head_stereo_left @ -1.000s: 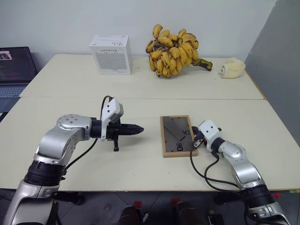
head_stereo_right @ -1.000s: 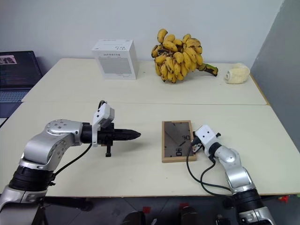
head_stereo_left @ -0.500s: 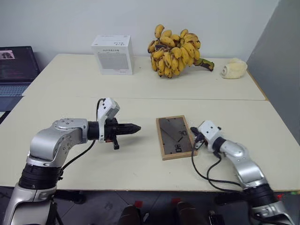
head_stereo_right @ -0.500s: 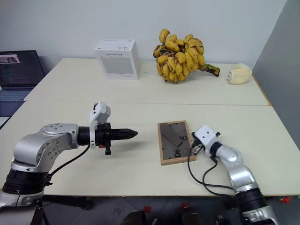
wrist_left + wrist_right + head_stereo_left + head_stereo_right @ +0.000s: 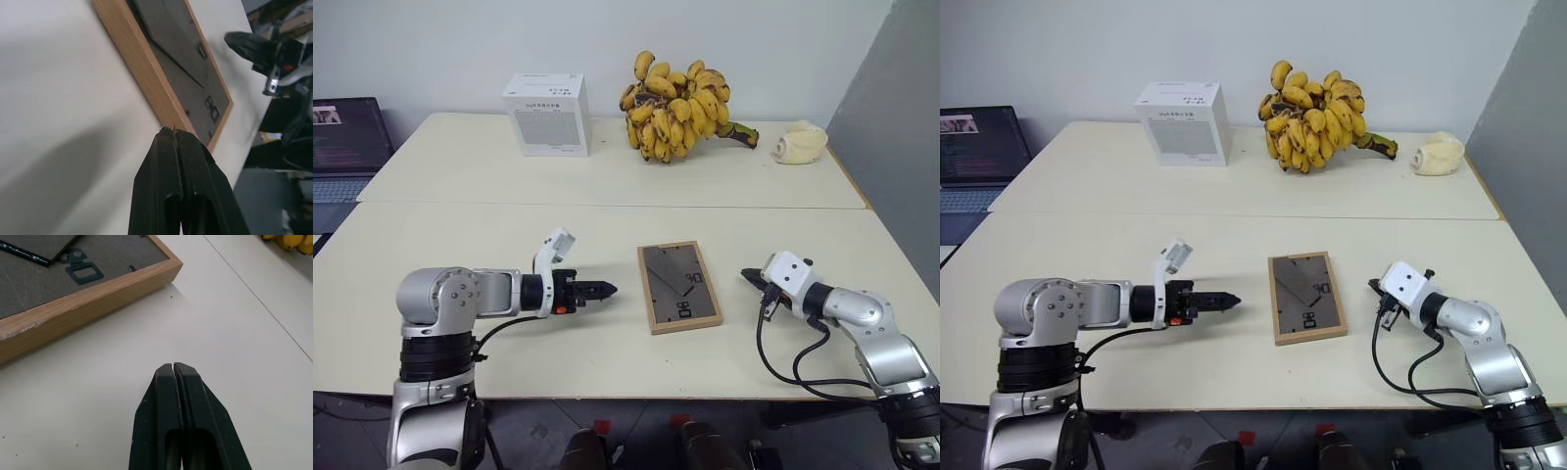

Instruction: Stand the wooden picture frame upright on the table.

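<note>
The wooden picture frame (image 5: pixel 678 286) lies flat on the table (image 5: pixel 607 215), dark back panel and prop stand facing up. My left gripper (image 5: pixel 605 290) hovers low just off the frame's left edge, pointing at it, fingers shut with nothing between them. The left wrist view shows its tips (image 5: pixel 173 131) close to the light-wood rim (image 5: pixel 142 73). My right gripper (image 5: pixel 749 277) sits a short gap off the frame's right edge, shut and empty. From the right wrist, the frame's corner (image 5: pixel 98 293) shows ahead of the closed fingertips (image 5: pixel 172 366).
A white box (image 5: pixel 546 114), a big bunch of bananas (image 5: pixel 677 105) and a pale lumpy object (image 5: pixel 800 144) stand on the far half of the table. A laptop (image 5: pixel 342 137) sits off the far left. The table's right edge is near my right arm.
My right gripper has drawn back to the right, off the frame's edge. The left gripper has sunk, rolled and come closer to the frame's left side. The frame still lies flat.
</note>
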Robot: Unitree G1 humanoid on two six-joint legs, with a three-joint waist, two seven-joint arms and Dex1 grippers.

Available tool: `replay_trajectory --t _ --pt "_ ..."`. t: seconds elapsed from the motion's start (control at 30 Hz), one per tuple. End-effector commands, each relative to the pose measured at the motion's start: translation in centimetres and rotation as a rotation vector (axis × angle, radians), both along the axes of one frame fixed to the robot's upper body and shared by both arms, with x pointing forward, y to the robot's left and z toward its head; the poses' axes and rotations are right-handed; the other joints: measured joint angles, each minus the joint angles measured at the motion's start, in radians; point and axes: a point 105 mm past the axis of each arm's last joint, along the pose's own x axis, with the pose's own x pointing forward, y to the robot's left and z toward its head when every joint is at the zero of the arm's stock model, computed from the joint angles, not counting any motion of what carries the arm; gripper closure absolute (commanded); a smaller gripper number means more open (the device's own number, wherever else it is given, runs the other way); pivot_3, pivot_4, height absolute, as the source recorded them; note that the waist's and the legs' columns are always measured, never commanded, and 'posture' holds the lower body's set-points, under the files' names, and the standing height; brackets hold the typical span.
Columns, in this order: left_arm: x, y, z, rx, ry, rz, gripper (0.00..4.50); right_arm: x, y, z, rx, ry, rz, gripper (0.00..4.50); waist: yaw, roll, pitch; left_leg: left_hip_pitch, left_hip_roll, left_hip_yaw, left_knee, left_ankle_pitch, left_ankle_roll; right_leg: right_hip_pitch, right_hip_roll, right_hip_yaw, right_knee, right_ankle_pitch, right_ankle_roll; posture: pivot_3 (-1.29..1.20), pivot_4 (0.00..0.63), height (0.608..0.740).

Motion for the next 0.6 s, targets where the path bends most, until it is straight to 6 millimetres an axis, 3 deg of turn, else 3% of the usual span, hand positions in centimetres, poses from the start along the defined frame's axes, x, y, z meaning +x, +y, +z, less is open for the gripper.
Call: replay_trajectory --t 0.03,0.37,0.6 --pt "-0.2 -0.5 0.7 -0.064 0.009 -0.035 3.49 0.1 0.5 0.4 -0.003 -0.035 0.015 4.5 0.0 0.0 0.0 0.0 0.0 0.0 0.0 0.0 0.0 0.0 0.0 0.0 0.0 0.0 0.0 0.0 0.15 0.74" --pt "0.4 -0.2 -0.8 -0.039 0.113 -0.002 1.43 0.0 0.7 0.3 -0.027 -0.046 0.027 4.5 0.001 0.0 0.0 0.0 -0.001 0.0 0.0 0.0 0.0 0.0 -0.001 0.0 0.0 0.0 0.001 0.0 0.15 0.74" --pt "0.6 -1.3 -2.4 -0.038 0.206 0.003 1.43 0.3 1.7 -0.7 -0.065 -0.062 0.051 4.5 0.001 0.0 0.0 0.001 -0.001 0.0 0.0 0.0 0.0 0.001 -0.001 0.0 0.0 -0.001 0.002 0.0 0.15 0.74"
